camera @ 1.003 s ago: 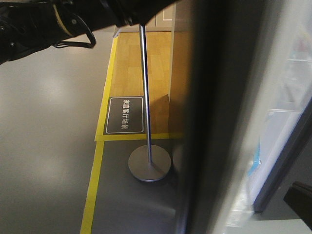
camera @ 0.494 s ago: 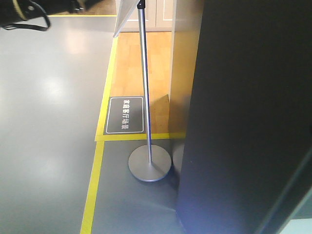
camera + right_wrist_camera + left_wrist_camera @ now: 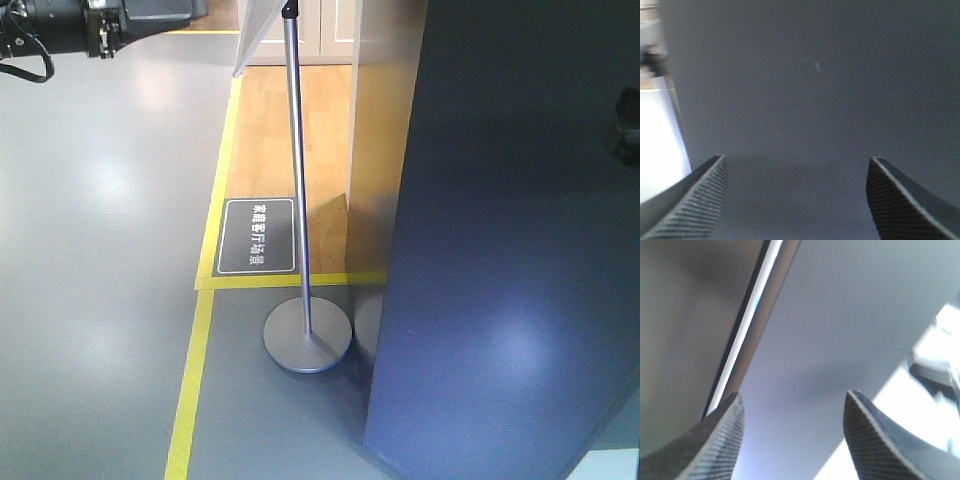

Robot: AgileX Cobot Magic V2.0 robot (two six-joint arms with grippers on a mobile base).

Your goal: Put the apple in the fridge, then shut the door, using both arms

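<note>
end effectors (image 3: 792,407) (image 3: 796,167) spread, facing dark door (image 3: 500,250)

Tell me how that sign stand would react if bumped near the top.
The stand is a tall thin pole on a small round base, so it would likely rock or tip. The glossy floor might let the base slide instead. The metal pole probably stays stiff.

floor (image 3: 100,250): grey, glossy | yellow tape lines (image 3: 190,380) laid across it | black label (image 3: 258,236) stuck flat on wood section (image 3: 325,130) | round stand base (image 3: 307,340) set just beside fridge (image 3: 500,250)
</note>
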